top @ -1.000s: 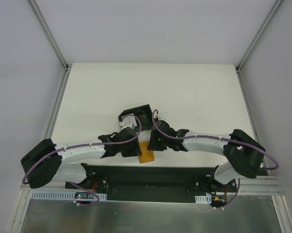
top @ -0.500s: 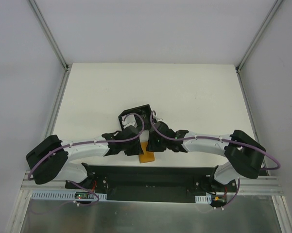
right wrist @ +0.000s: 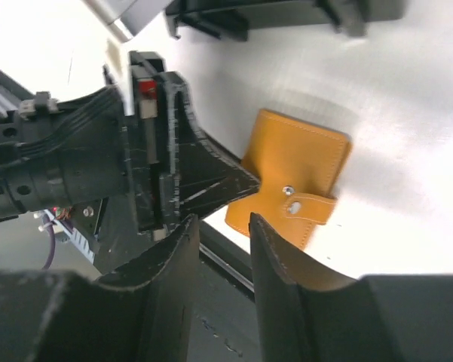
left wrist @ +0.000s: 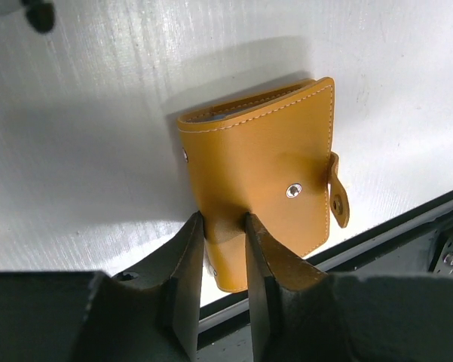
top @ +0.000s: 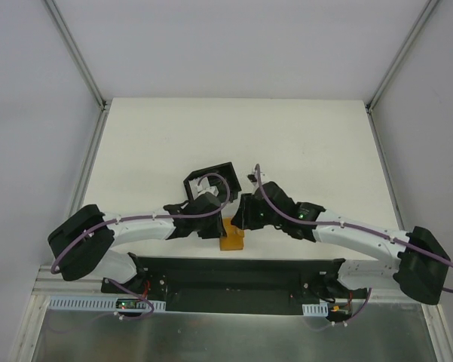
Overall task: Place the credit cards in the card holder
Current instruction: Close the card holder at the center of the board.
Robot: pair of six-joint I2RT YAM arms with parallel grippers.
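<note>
Card holder (the wallet): tan-orange and folded, with its snap tab unfastened and hanging off one side. It sits at the front edge of the white table (top: 301,143). I cannot tell whether it rests flat or is tipped up a little.
Left gripper (left wrist: 222,222): pinching the wallet's near edge, with leather filling the gap between its fingers (left wrist: 182,279).
Right gripper (right wrist: 222,220): jaws parted with nothing between them. It points at the wallet from the opposite side, close to it but not touching.
Box: black and open-topped, on the table just behind the left gripper, apart from the wallet.
Credit cards: none can be told apart from the wallet. A thin grey edge shows inside its fold in the left wrist view, too narrow to identify.
Arms: both reach in toward the table's middle, so the grippers face each other across the wallet.
</note>
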